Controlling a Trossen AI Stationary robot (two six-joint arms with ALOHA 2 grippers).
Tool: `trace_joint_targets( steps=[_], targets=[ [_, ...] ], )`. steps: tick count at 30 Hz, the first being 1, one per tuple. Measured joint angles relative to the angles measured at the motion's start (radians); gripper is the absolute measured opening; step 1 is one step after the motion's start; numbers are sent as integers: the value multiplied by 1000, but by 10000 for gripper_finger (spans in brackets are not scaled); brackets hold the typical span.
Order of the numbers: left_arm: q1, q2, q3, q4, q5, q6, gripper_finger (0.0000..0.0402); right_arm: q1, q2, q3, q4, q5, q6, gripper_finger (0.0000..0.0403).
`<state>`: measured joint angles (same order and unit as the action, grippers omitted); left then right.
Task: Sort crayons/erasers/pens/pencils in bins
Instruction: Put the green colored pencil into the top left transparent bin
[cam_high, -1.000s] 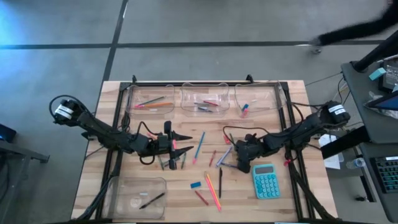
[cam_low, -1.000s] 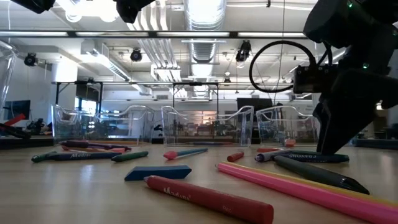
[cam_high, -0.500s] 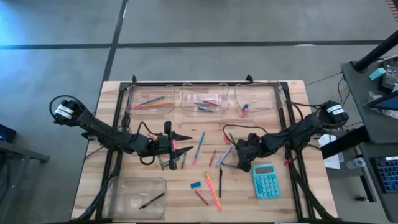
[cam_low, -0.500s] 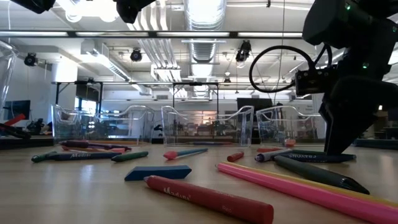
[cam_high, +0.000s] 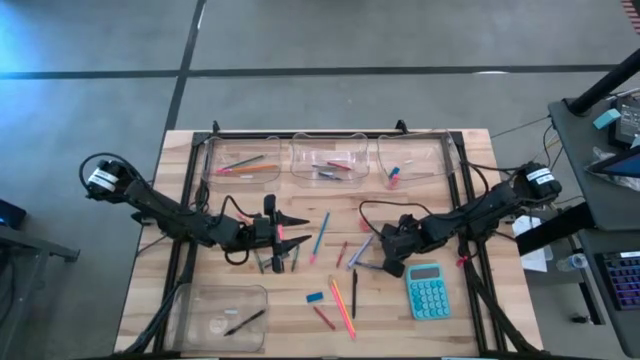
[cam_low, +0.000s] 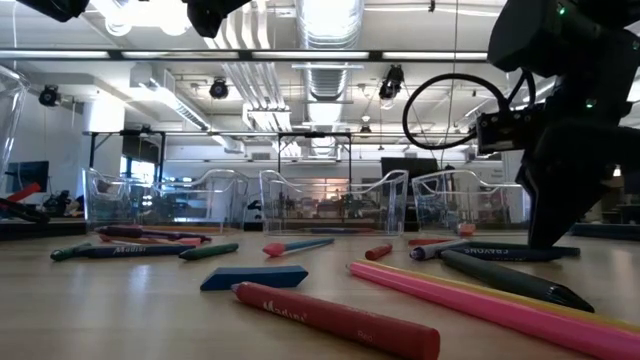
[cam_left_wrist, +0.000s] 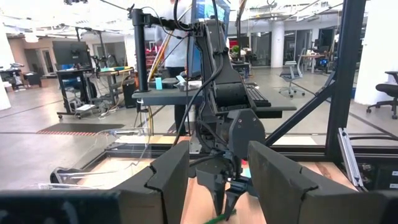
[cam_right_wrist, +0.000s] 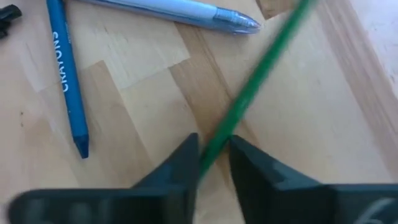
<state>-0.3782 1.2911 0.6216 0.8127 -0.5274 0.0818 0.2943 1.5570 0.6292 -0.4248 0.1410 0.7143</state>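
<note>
My right gripper (cam_right_wrist: 213, 155) (cam_high: 384, 256) points down at the table right of centre, shut on a green pencil (cam_right_wrist: 261, 68). Beside it lie a blue crayon (cam_right_wrist: 67, 81) and a pale blue pen (cam_right_wrist: 177, 9). More crayons, pencils, a black pen (cam_high: 353, 290) and a blue eraser (cam_high: 315, 297) are scattered mid-table. Three clear bins (cam_high: 328, 160) stand along the far edge, and one bin (cam_high: 220, 315) at the near left holds a dark pen. My left gripper (cam_left_wrist: 217, 163) (cam_high: 296, 231) hangs open above the table's left middle, holding nothing. My right gripper pinches the green pencil near one end (cam_right_wrist: 219, 140) between its two fingers. The fingers come from above, pointing steeply down, and lie across the pencil. The rest of the pencil runs out over the wooden table top; whether it is lifted I cannot tell.
A teal calculator (cam_high: 427, 290) lies just near-side of my right gripper. A long pink pencil (cam_low: 480, 305) and a red crayon (cam_low: 330, 318) lie toward the near edge. Black frame rails run along the table's left and right sides.
My right gripper has tipped more steeply down toward the table, sunk slightly and shut its fingers on the green pencil. My left arm has kept still.
</note>
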Motion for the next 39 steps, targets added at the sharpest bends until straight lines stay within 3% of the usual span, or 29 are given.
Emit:
trace_joint_targets(
  steps=[4,10,19,30,36,39],
  targets=[
    [0,0,0,0,0,0,151,0,-2,0,-1,0,0,17],
    [0,0,0,0,0,0,151,-1,-62,-4,-29,50,54,15],
    [0,0,0,0,0,0,151,-4,-276,-10,-94,187,87,13],
    [0,1,0,-10,0,0,151,-2,-446,-16,-96,236,55,12],
    [14,1,-1,-68,8,-36,151,-2,-518,-15,17,251,-27,12],
    [46,1,-1,-106,73,-102,152,-2,-552,-15,112,249,-89,12]
  ],
)
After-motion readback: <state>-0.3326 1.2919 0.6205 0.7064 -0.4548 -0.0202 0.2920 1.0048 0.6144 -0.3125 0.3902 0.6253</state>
